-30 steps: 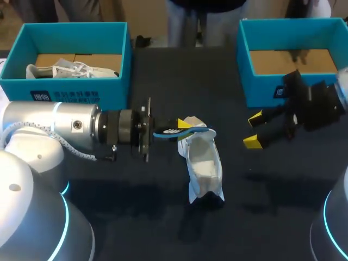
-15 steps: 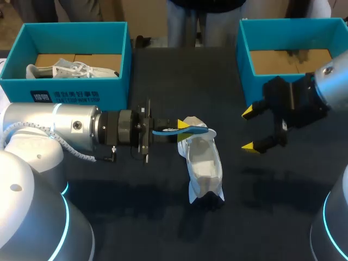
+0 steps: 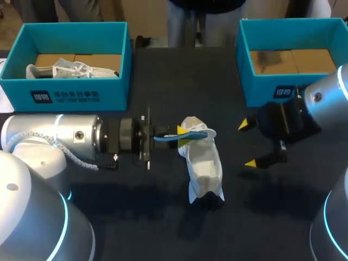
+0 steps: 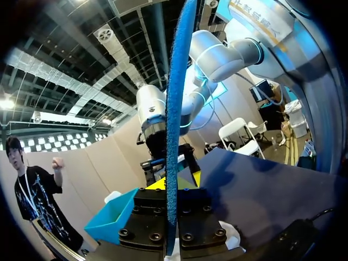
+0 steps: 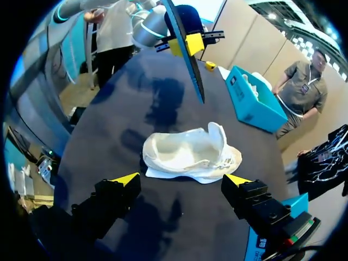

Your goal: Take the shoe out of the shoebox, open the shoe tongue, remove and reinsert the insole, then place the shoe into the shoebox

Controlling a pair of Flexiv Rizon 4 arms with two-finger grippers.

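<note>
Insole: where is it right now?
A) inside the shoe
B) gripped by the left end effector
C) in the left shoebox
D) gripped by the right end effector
B: the blue insole is pinched between the fingers of the left end effector and held out next to the white shoe.

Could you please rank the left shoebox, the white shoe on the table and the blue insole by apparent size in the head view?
Largest to smallest:
1. left shoebox
2. white shoe
3. blue insole, seen edge-on, so only a thin strip shows
</note>
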